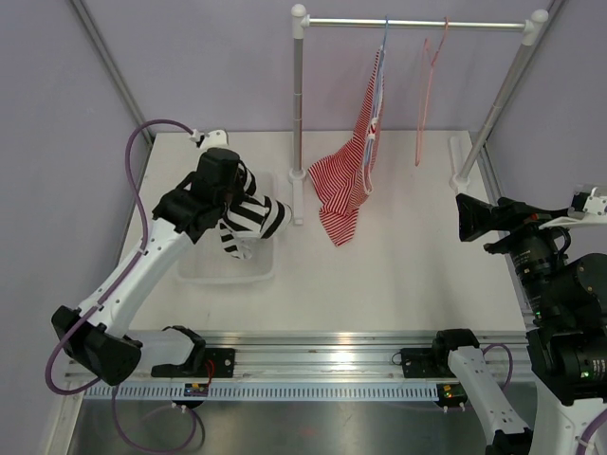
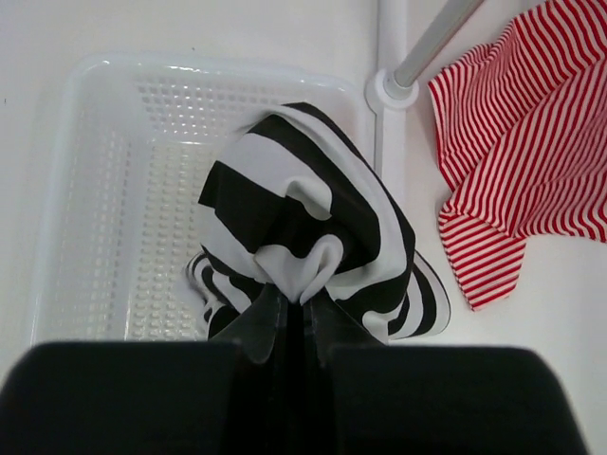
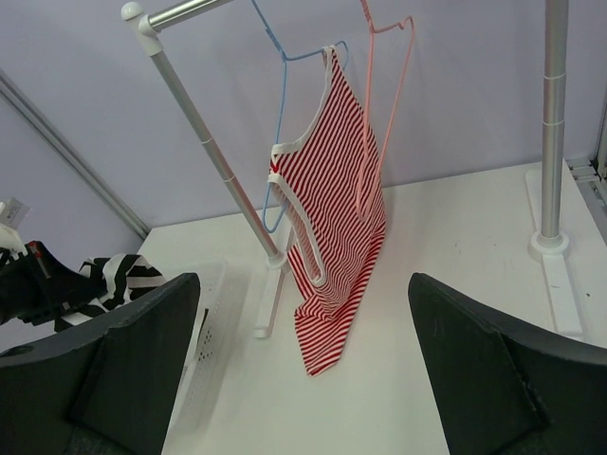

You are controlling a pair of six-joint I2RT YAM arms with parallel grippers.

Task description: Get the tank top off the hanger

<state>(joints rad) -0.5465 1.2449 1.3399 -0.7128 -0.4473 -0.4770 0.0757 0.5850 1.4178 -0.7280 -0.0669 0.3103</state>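
White table (image 1: 408, 275) against lilac walls, with a clothes rack (image 1: 417, 23) standing at its twelve-to-one o'clock edge.

At nine o'clock in the top view, the left arm reaches over a clear perforated plastic basket (image 1: 204, 270). Its wrist hides the fingers there. The left wrist view shows them: the left gripper (image 2: 302, 318) is pressed together, pinching a gathered fold of the black-and-white striped tank top (image 2: 313, 218), which hangs bunched over the basket's right side. Whether its lowest fold touches the basket floor is hard to tell.

On the rail, a blue hanger (image 1: 383, 57) carries a red-and-white striped top (image 1: 346, 180) whose hem trails onto the table. Just to its right hangs the pink wire hanger (image 1: 427, 95), well apart from the tank top. The right wrist view cuts off both hooks at its top edge.

At three o'clock the right gripper (image 1: 465, 218) hovers with fingers spread wide, touching nothing.

Count: two arms, two hangers, two garments, one basket.
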